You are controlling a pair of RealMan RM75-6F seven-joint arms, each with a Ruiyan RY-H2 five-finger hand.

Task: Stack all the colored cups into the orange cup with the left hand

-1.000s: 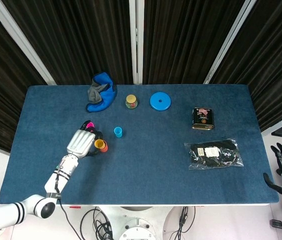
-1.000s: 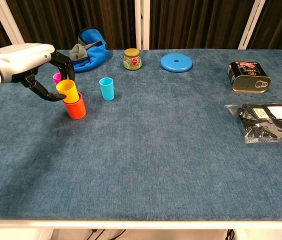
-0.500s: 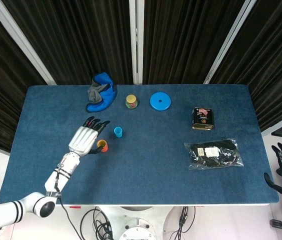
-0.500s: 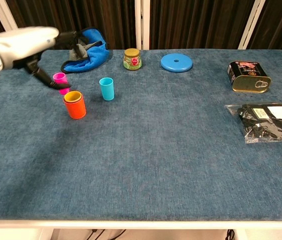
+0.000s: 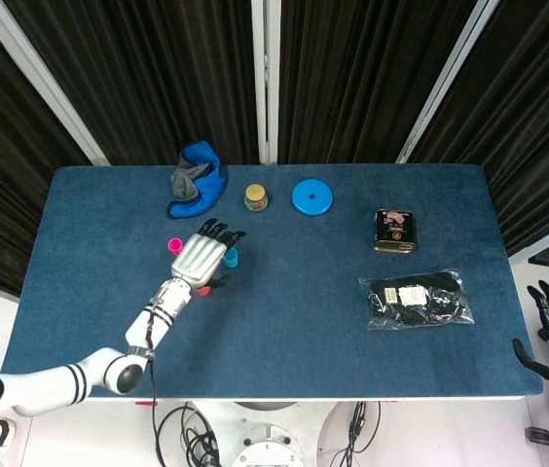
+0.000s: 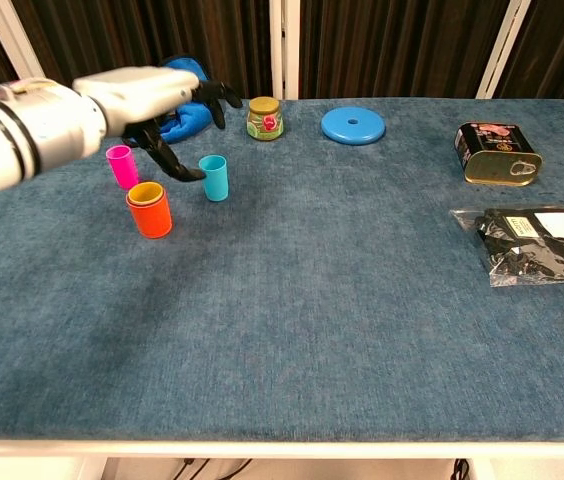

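Left of the orange cup (image 6: 149, 213), which already holds a yellow cup (image 6: 145, 192), the pink cup (image 6: 120, 165) stands upright. Right of it the blue cup (image 6: 214, 177) stands mouth up, axis vertical; likely light, stiff and smooth, best pinched near the rim. The left hand (image 6: 158, 98) hovers there, fingers spread, holding nothing.

No legible text or labels.

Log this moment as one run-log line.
left hand: open, by blue cup | yellow cup: nested in orange cup | pink cup: loose
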